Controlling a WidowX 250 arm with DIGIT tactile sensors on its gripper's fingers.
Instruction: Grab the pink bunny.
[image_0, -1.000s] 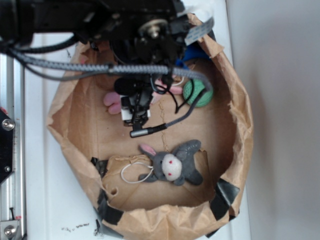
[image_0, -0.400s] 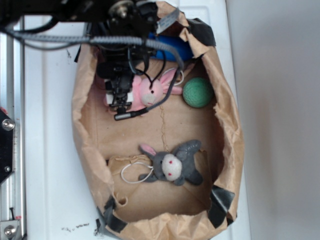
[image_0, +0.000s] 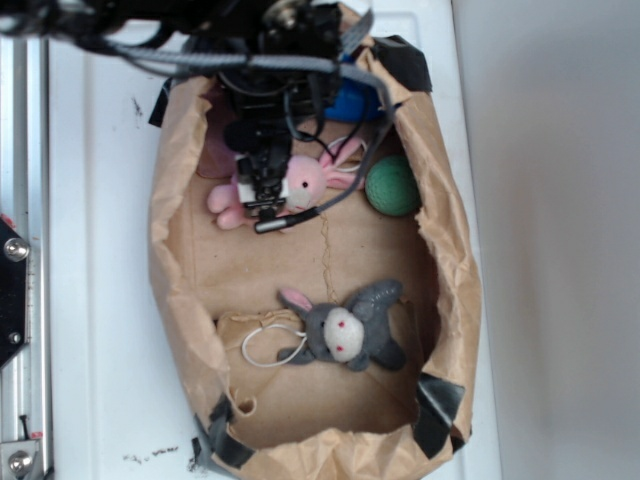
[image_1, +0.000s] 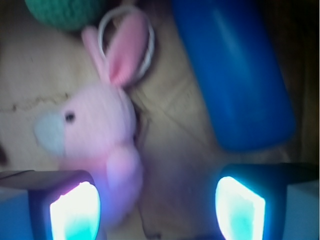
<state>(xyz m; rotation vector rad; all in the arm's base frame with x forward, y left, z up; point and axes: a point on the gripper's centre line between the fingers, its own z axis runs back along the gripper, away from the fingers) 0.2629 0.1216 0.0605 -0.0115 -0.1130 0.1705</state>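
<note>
Pink bunny (image_0: 305, 182) lies on the floor of the paper bag (image_0: 175, 300) near its far end, beside the green ball (image_0: 391, 186), blue cylinder (image_1: 235, 75) just past its ears. Hand (image_0: 267, 195) spread wide, nothing pinched; in the wrist view the bunny's body sits against the left finger (image_1: 70, 207), right finger clear. Versus 0.4 s ago: hand has shifted right, over the bunny's middle; bunny roughly same spot. Grey plush (image_0: 345, 330) unchanged at the near end.
</note>
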